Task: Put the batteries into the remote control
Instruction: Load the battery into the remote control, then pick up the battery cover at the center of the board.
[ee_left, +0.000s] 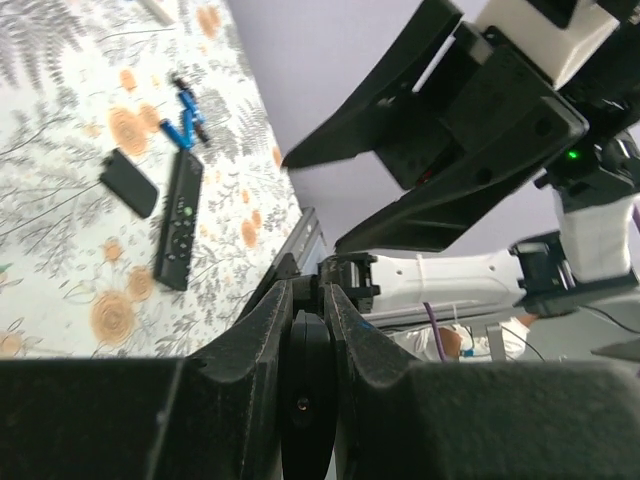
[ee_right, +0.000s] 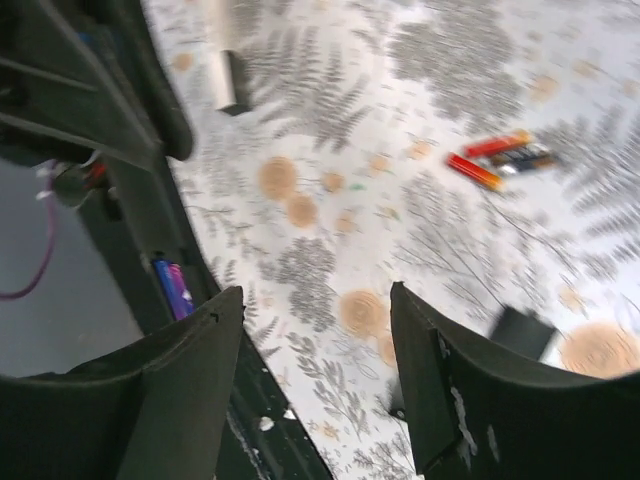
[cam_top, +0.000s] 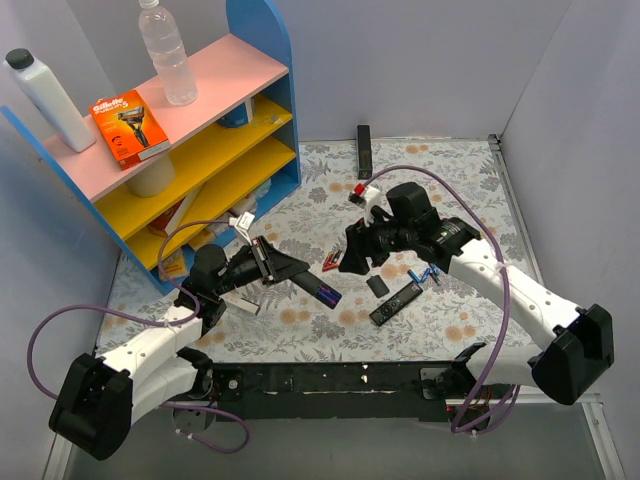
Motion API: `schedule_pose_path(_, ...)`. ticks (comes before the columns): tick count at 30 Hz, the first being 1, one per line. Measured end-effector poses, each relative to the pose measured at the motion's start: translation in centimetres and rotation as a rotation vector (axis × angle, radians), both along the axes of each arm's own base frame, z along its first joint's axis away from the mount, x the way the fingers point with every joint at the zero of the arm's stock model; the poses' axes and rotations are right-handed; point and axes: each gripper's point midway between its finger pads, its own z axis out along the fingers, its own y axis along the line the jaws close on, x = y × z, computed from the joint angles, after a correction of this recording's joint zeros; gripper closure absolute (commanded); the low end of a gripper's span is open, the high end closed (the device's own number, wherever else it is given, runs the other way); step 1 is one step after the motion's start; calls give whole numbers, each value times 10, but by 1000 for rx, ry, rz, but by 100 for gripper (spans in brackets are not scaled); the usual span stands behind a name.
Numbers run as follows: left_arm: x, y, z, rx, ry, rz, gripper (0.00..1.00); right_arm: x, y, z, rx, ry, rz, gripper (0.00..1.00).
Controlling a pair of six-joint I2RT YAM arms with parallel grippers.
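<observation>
While clamped on the remote control (cam_top: 315,288) above the tabletop's (cam_top: 430,190) middle, toward its near edge, hold the left end effector (ee_left: 308,300) level with the open compartment up; seemingly already carries two purple-blue cells (ee_right: 174,288). Send the right end effector (ee_right: 315,295), spread apart and empty, to the loose battery cover beside the spare black remote (cam_top: 397,303). Pinch the cover, align it with the compartment, and avoid the red cells (ee_right: 478,168).

Smooth blk plastic remote control (cam_top: 318,289), floral-print cloth table cover (cam_top: 460,190), clear glossy plastic bottle (cam_top: 168,55)
</observation>
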Motion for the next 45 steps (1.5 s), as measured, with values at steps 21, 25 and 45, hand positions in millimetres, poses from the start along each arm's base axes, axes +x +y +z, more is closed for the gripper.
schedule_pose_path(21, 18, 20, -68, 186, 255, 190, 100, 20, -100, -141, -567, 40, -383, 27)
schedule_pose_path(25, 18, 20, -70, 192, 264, 195, 100, 19, -103, -155, -617, 55, -387, 34)
schedule_pose_path(45, 18, 21, -71, 191, 267, 196, 100, 21, -106, -190, -736, 53, -427, 44)
